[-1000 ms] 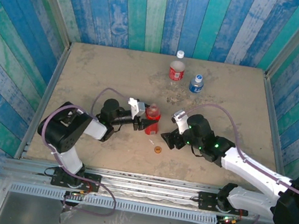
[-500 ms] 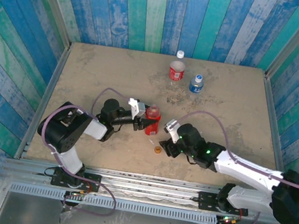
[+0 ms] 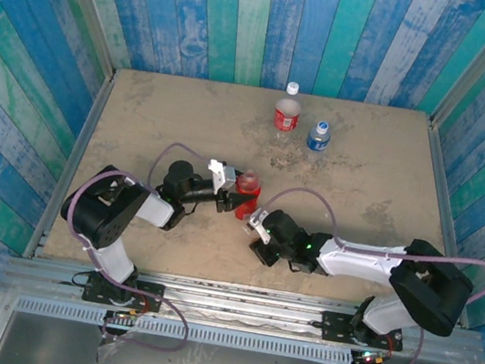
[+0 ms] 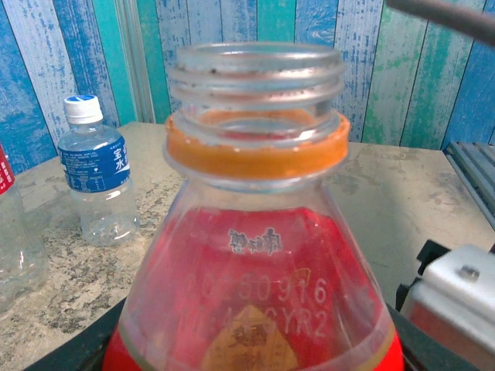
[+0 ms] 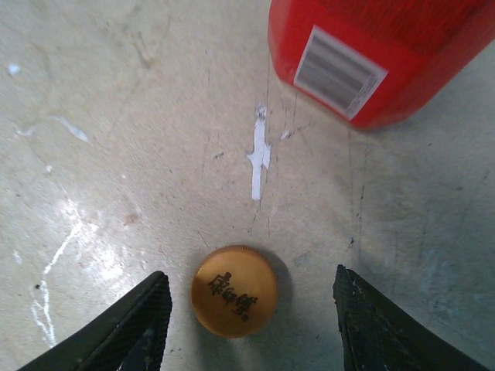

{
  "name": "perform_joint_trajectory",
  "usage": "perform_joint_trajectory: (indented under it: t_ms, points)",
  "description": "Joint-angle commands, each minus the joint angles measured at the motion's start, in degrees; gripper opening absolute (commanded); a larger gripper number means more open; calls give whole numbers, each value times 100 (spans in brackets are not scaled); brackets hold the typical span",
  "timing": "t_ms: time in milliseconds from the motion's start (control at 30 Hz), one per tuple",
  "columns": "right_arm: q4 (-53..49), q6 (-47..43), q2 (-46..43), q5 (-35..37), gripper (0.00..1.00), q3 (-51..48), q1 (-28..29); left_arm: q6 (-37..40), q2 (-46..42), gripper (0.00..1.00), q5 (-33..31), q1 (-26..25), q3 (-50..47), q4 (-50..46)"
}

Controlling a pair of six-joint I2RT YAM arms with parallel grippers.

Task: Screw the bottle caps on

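Jaws of the right gripper (image 5: pixel 249 328) are standing spread, straddling the orange cap (image 5: pixel 233 291) without touching it. The cap is lying flat on the table (image 5: pixel 93 116), near the red bottle (image 5: pixel 371 54). Jaws of the left gripper (image 3: pixel 236 201) are pinching that bottle upright, its threaded neck gaping open. At the back, the red-labelled bottle (image 3: pixel 286 113) and blue-labelled bottle (image 3: pixel 319 137) are apparently wearing caps already, so one cap is remaining.

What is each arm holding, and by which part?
The left gripper holds the red bottle by its body, below the neck. The right gripper holds nothing: its jaws stand open astride the orange cap.
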Motion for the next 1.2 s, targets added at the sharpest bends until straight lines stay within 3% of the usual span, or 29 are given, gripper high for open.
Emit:
perform_joint_trajectory:
  t_ms: [0, 433, 633, 933, 1167]
  points:
    - [98, -92, 153, -80, 56, 130, 52, 45, -86, 58, 26, -22, -19, -195]
    - [20, -92, 270, -43, 35, 192, 90, 99, -100, 58, 25, -22, -11, -282]
    - [-189, -79, 49, 63, 31, 220, 108, 97, -100, 58, 43, -29, -11, -291]
    - [-1278, -160, -1298, 331, 30, 488, 109, 133, -120, 59, 22, -22, -25, -270]
    - [-1924, -485, -2153, 511, 29, 1274, 99, 181, -128, 59, 16, -25, -32, -318]
